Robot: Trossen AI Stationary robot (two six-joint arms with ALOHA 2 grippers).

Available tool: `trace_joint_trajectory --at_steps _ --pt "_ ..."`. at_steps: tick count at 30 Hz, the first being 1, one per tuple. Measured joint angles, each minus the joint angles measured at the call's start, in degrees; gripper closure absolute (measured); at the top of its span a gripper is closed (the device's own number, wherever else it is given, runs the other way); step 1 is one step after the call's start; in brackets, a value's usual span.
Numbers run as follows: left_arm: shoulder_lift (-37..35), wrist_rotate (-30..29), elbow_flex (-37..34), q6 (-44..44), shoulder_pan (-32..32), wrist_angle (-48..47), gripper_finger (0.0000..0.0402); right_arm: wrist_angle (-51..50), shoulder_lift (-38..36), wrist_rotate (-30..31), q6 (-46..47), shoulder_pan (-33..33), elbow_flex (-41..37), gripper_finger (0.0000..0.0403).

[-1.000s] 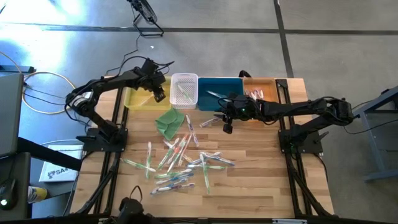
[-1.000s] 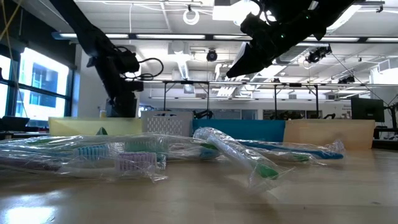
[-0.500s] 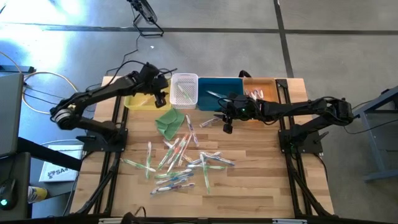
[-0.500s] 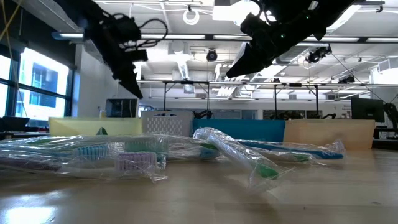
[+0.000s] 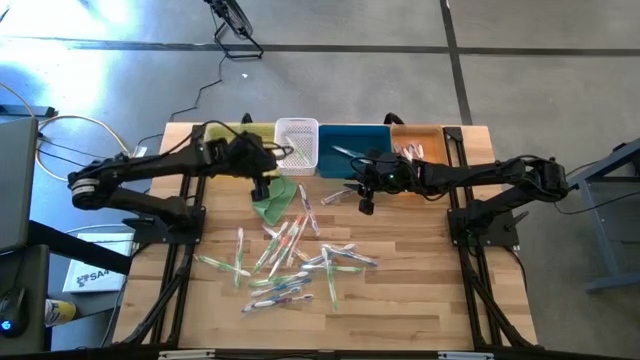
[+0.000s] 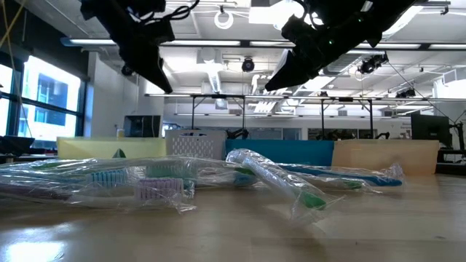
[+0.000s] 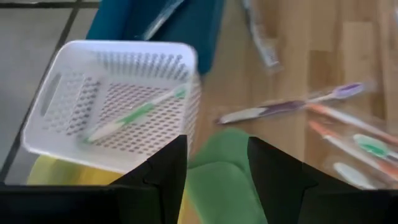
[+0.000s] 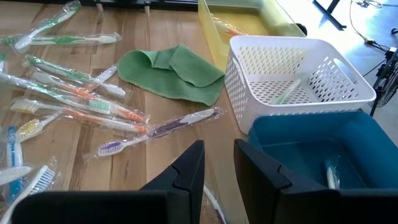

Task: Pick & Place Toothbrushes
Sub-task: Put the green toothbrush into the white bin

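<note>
Wooden table (image 5: 420, 300) from above: wrapped toothbrushes (image 5: 285, 262) scattered mid-table, left gripper (image 5: 262, 182) over the green cloth (image 5: 272, 196), right gripper (image 5: 366, 200) by the blue bin (image 5: 352, 150). Left wrist: fingers (image 7: 163, 177) spread, empty; one green toothbrush (image 7: 134, 115) in the white basket (image 7: 68, 59). Right wrist: fingers (image 8: 186, 177) slightly apart, holding nothing.

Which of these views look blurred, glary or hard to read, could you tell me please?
Left wrist view: motion-smeared, the white perforated plastic basket and green folded cloth look soft. Low view: the clear-wrapped toothbrushes up close are fuzzy and glinting, and both arms are dark silhouettes against ceiling lights. High view: bright window glare at the upper left corner. Right wrist view: sharp and evenly lit.
</note>
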Motion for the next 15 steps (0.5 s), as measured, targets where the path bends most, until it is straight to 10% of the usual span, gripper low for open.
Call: trace_joint_trajectory --at_steps 15 --pt "0.0 -1.6 0.0 -1.8 -15.2 -9.5 0.0238 0.0 0.0 0.0 0.0 0.0 0.0 0.0324"
